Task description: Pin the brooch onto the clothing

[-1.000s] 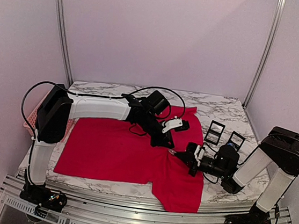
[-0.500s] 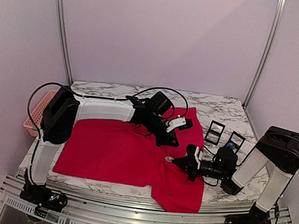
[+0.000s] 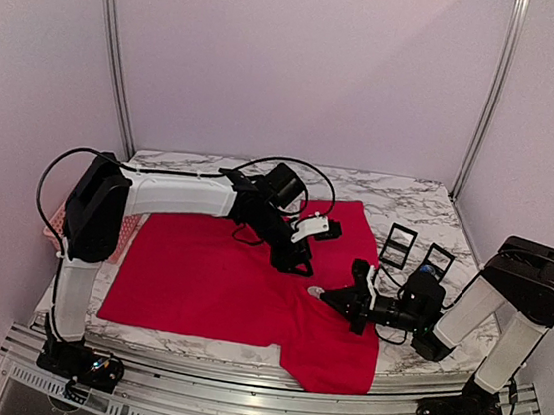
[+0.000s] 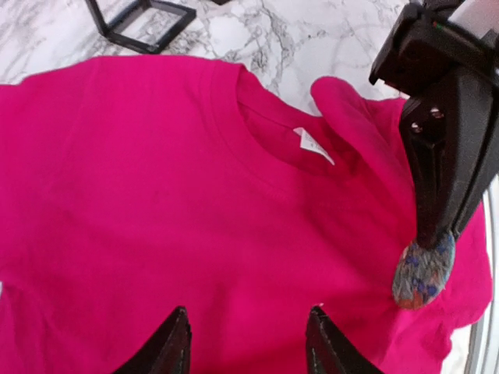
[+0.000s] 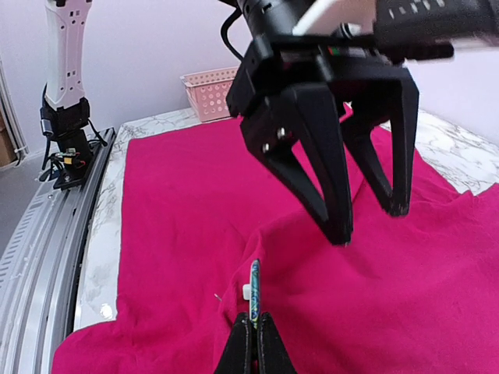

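The left claw (image 5: 368, 220) hangs over the red T-shirt (image 4: 156, 195), fingers spread wide and empty. Near the T-shirt's collar, the right claw (image 5: 256, 333) pinches the brooch (image 4: 423, 273).

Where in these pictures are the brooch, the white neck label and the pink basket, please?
brooch (image 4: 423, 274), left wrist view, middle of its speckled oval face.
white neck label (image 4: 314, 146), left wrist view, centre of the tag.
pink basket (image 5: 209, 97), right wrist view, its latticed front wall.
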Robot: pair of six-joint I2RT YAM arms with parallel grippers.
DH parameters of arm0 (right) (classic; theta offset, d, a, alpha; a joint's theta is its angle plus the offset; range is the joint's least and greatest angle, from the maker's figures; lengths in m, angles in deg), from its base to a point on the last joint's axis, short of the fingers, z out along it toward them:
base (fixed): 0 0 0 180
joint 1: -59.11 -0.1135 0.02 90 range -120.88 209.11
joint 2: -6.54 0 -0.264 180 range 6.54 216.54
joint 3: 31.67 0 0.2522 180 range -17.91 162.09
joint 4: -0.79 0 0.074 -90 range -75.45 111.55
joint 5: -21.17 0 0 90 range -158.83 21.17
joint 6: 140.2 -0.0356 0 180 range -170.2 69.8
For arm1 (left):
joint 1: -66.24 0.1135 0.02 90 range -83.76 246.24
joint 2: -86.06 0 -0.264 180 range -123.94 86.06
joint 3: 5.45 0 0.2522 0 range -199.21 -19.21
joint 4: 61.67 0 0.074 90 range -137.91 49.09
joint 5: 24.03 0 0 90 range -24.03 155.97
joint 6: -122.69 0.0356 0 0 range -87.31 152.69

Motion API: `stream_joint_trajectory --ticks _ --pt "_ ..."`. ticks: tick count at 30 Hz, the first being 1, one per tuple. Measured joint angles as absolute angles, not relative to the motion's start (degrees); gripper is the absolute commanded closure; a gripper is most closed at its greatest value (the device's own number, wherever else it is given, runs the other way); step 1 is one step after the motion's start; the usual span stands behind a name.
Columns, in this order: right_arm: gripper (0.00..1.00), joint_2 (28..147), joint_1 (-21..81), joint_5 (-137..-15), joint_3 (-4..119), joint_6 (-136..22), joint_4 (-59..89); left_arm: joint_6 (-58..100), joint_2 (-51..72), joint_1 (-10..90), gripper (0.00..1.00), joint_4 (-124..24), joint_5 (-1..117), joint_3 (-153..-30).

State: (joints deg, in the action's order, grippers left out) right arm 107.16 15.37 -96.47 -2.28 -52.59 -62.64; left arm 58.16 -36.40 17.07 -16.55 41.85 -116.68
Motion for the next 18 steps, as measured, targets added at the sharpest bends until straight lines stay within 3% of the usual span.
stream_joint_trajectory --ticks 7,18 --pt "1.00 107.16 16.13 -97.58 -1.79 -55.45 -62.62 62.71 -25.14 23.19 0.41 -17.38 36.13 -108.36" --pt "1.00 107.18 18.32 -101.47 -1.05 -63.34 -62.64 62.34 -23.37 16.00 0.40 -32.20 33.44 -93.06"
